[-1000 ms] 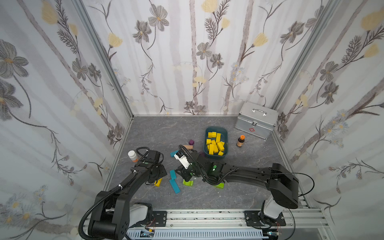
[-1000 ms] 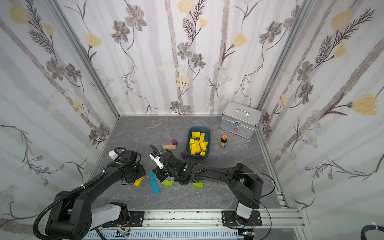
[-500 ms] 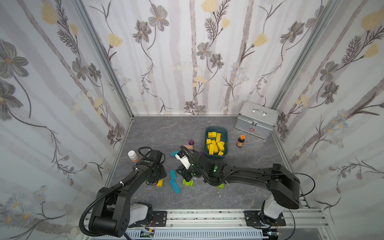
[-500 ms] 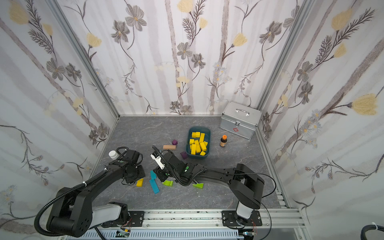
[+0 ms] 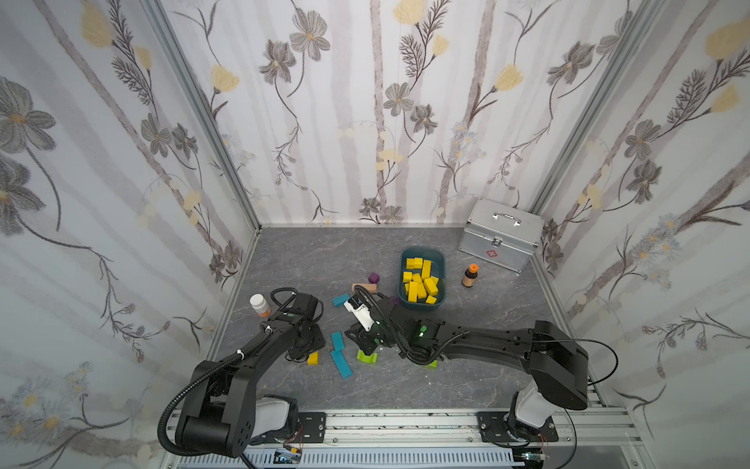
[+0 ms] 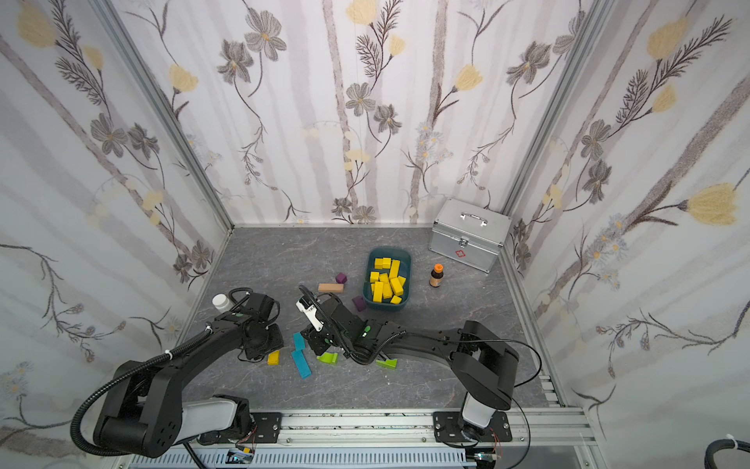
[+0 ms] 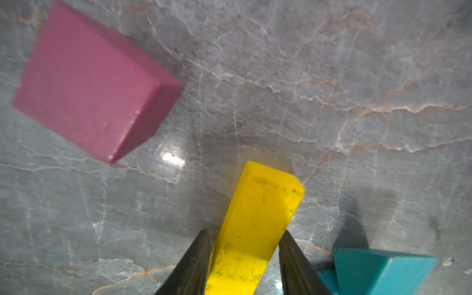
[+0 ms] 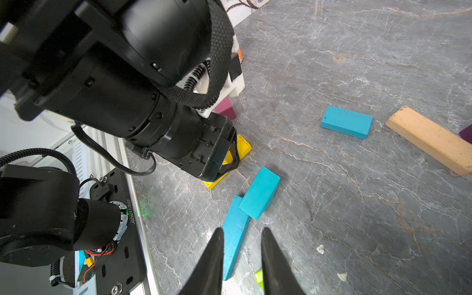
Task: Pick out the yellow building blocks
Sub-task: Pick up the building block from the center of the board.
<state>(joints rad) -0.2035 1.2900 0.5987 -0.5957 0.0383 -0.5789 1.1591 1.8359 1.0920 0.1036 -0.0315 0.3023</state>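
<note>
One yellow building block (image 7: 258, 224) lies flat on the grey floor, and my left gripper (image 7: 244, 235) is shut on it, a finger against each long side. Both top views show this block (image 5: 313, 358) (image 6: 273, 357) poking out from under the left gripper (image 5: 305, 351) at the front left. In the right wrist view the left gripper (image 8: 229, 163) straddles the block (image 8: 242, 146). Several more yellow blocks (image 5: 420, 280) fill the teal bin (image 5: 422, 249) further back. My right gripper (image 8: 241, 233) is open and holds nothing. It hovers over a teal bar (image 8: 233, 237), near a lime-green block (image 5: 367, 357).
Teal blocks (image 5: 340, 363) (image 5: 337, 340) (image 5: 341, 299), a second lime-green block (image 5: 432, 364), a tan bar (image 5: 364, 287), a purple cube (image 5: 374, 278) and a magenta block (image 7: 89, 84) lie scattered. A white pill bottle (image 5: 259, 304), a brown bottle (image 5: 470, 276) and a metal case (image 5: 501, 235) stand around them.
My left gripper's fingers have come together around the yellow block on the floor. The right arm has barely moved.
</note>
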